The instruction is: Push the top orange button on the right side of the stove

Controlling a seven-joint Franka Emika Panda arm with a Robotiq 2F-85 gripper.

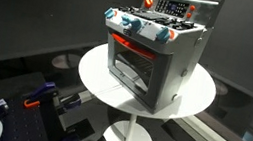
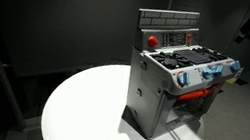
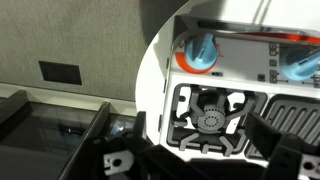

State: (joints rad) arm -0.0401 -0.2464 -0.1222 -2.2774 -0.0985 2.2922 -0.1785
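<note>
Above the stove (image 1: 155,53), wide-jawed end effector (image 3: 200,152)

Gripper (image 3: 196,130) w/ fingers (image 3: 125,150) wide apart, nothing btwn.

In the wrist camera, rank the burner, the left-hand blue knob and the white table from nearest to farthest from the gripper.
1. burner: straight ahead of the gripper, between its open fingers.
2. left-hand blue knob: past the burner, on the front of the stove.
3. white table: beneath the stove, showing at its side.
</note>
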